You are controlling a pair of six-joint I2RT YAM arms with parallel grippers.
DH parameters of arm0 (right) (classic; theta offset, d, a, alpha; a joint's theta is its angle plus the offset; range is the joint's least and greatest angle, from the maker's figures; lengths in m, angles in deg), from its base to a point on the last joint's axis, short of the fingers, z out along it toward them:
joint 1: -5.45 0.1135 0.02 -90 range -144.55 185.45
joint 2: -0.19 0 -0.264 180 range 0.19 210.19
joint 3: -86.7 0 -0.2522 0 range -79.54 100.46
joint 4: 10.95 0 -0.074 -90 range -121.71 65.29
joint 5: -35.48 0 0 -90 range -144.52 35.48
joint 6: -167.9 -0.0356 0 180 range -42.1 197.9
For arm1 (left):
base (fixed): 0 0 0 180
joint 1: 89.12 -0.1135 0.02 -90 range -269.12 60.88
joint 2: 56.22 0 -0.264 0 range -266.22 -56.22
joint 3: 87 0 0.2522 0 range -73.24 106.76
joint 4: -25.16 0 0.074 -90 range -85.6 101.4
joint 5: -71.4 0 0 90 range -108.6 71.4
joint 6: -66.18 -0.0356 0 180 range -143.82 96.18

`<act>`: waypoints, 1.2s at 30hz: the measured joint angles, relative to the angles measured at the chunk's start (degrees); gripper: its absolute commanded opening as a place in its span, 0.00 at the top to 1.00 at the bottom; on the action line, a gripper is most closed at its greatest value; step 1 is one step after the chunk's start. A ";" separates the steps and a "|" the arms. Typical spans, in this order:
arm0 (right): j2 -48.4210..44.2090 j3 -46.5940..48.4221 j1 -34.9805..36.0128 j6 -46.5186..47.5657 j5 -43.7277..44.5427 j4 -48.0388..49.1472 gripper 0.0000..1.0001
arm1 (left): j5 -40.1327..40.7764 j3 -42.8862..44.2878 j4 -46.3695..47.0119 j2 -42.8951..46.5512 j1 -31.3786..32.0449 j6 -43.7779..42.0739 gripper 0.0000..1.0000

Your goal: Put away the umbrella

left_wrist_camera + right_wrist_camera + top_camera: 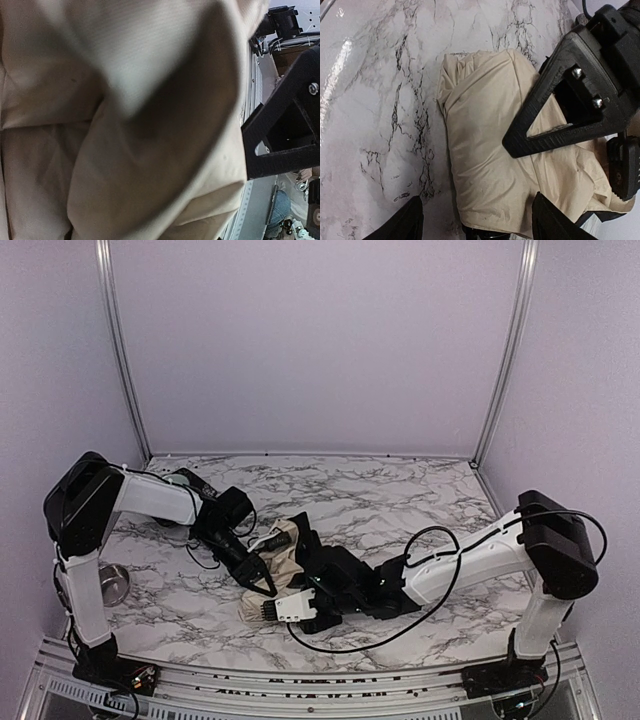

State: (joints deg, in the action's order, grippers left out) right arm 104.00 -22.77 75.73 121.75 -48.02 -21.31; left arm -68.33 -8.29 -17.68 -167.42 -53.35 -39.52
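The umbrella is a folded bundle of cream-beige fabric lying on the marble table at the middle front. In the right wrist view, the umbrella lies lengthwise, with a black end piece at its near end. My left gripper is on the bundle from the left. One of its black fingers lies across the fabric. Fabric fills the left wrist view and hides the left jaws. My right gripper is open, with its fingertips on either side of the umbrella's near end. The shaft and knob are hidden.
A small steel bowl stands at the table's left edge beside the left arm. A black cable loops beside the right arm. A black finger of the right gripper shows at the right of the left wrist view.
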 measured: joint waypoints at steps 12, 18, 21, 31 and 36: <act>4.20 2.82 -4.66 10.95 -1.18 0.94 0.31 | -0.83 0.83 -1.11 -0.74 -0.31 -0.13 0.71; 7.98 6.91 -5.03 12.66 -2.40 -0.79 0.38 | -1.14 1.07 -1.77 -1.09 -0.70 -0.13 0.71; 9.07 8.85 -5.29 12.50 -2.84 -2.69 0.50 | -1.07 1.29 -2.58 -1.22 -1.05 -0.13 0.71; 10.51 12.50 -5.97 7.23 -4.15 -8.90 0.79 | -2.14 1.84 -3.48 -0.90 -1.22 -0.48 0.01; 10.51 12.81 -6.34 2.38 -5.01 -10.47 0.82 | 4.85 -1.70 3.02 7.80 -1.55 3.85 0.01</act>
State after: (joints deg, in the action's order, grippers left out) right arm 114.51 -9.96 69.39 124.14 -53.02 -31.78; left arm -63.48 -9.99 -14.67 -159.62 -54.91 -35.67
